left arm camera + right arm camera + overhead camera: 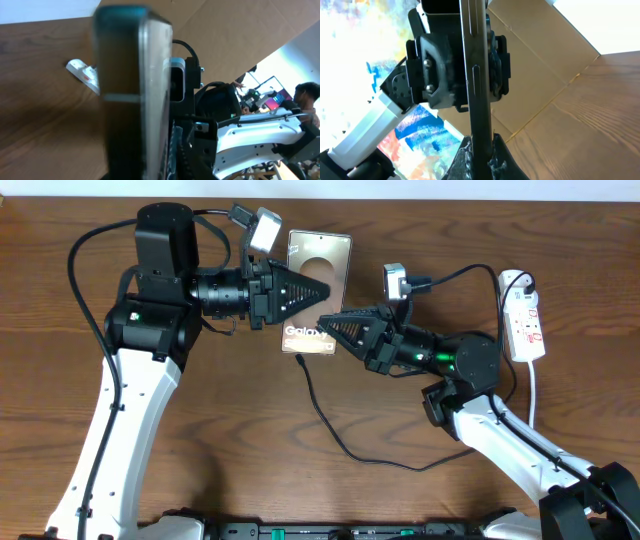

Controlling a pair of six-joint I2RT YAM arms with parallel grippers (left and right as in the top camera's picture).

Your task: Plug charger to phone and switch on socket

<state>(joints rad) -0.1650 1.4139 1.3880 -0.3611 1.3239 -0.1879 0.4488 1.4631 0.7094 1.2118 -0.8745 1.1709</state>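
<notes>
The phone (330, 252), grey-brown with a round mark and "Galaxy" lettering, is held above the table in my left gripper. My left gripper (325, 288) is shut on it from the left, and my right gripper (325, 322) is shut beside it on the right. It shows edge-on in the left wrist view (130, 90), between the jaws, and in the right wrist view (479, 75). The charger, a thin black cable (330, 425), lies loose on the table. Its tip is not seated. The white socket (525, 320) lies at the right, and also shows in the left wrist view (82, 74).
The socket's white cord (535, 395) runs toward the front along the right arm. The black cable loops over the wooden table (250, 430) in front of the phone. Cardboard panels (540, 65) stand beyond the table.
</notes>
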